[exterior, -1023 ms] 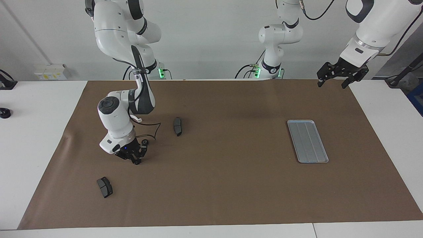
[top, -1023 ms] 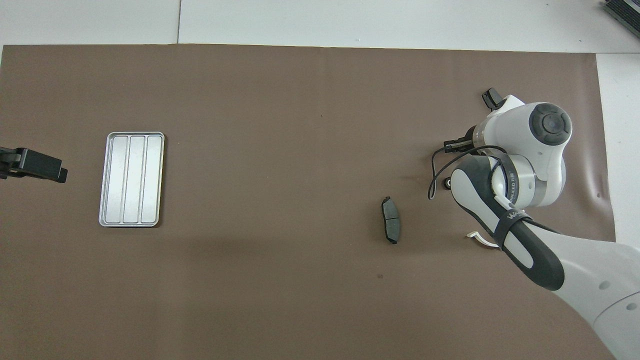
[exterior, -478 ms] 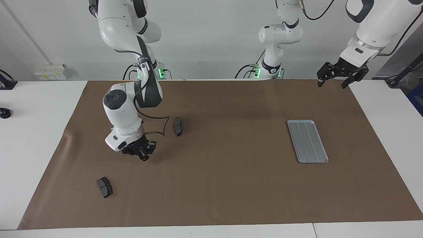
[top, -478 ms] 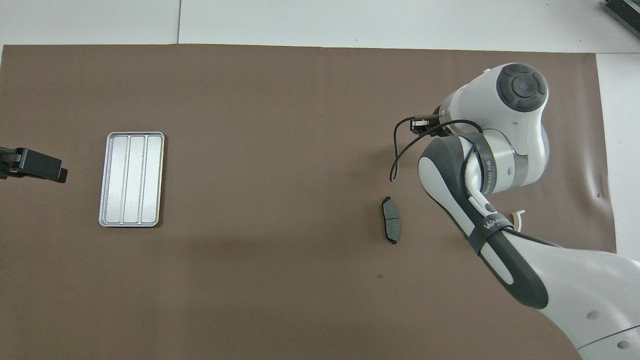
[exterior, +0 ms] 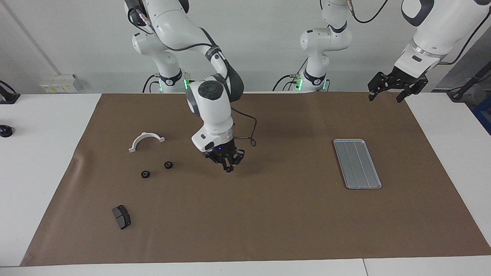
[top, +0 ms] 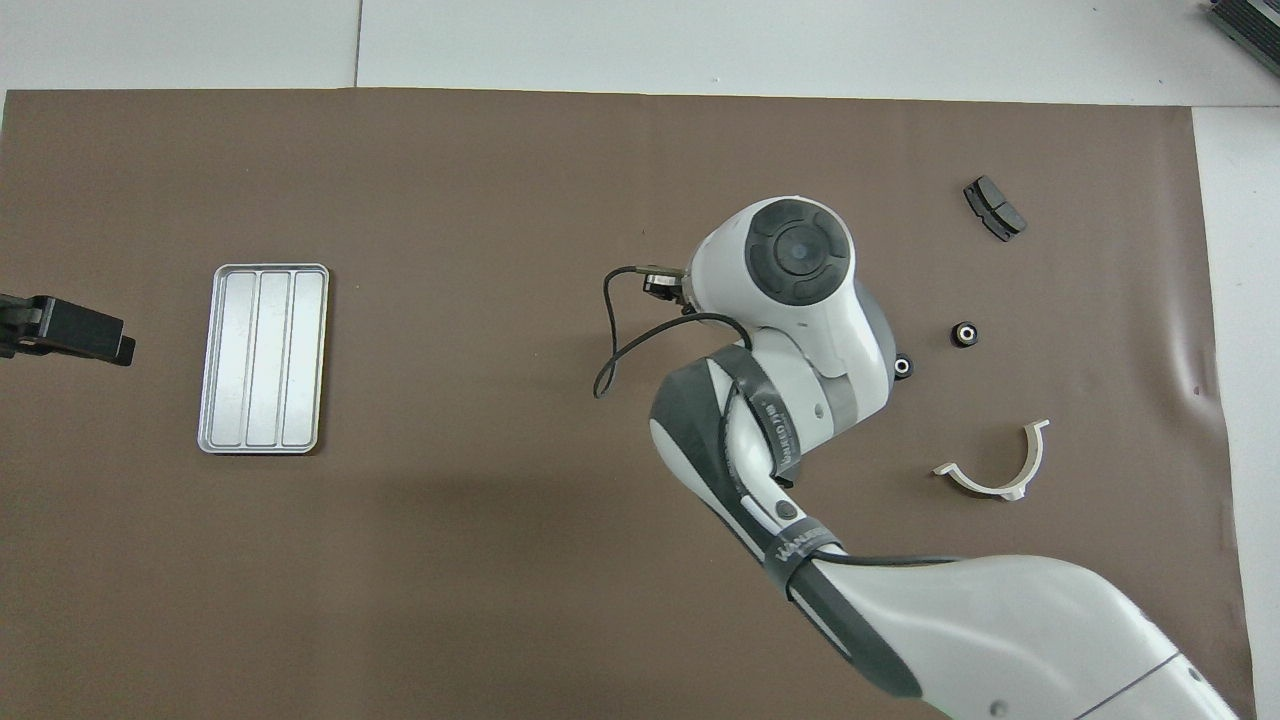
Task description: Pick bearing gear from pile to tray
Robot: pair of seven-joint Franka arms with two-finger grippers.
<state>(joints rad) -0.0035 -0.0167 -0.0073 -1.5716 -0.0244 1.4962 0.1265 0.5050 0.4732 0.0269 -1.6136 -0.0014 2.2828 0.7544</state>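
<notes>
**Carry at risk: a tiny gear, if there is one, in a partly closed grip**

Over the middle of the worktop (exterior: 268,214), the right fingers (exterior: 228,168) hang partly closed, tips a little apart, above bare brown mat. Whether a gear sits between them cannot be made out.

Toward the right arm's end from those fingers lies the pile. It holds a dark pad (exterior: 121,217), a white half-ring bracket (exterior: 146,140) and two black gears (exterior: 145,174) (exterior: 167,165), all apart from one another and all flat on the mat.

Well apart from the right fingers, toward the left arm's end, lies the tray (exterior: 356,163), and nothing can be seen in it. The left fingers (exterior: 387,89) wait spread and released, raised over the mat's edge near the tray.

Likely troubles:

- A part this small gives little hold, so a swing or jolt on the way could flick it out, and it may roll off across the mat.
- If the grip caught nothing, the trip to the tray is wasted.
- Let go from too high, a round gear may bounce on the metal or run along a groove and over the low rim.
- Let go too early, it lands short of the tray.
</notes>
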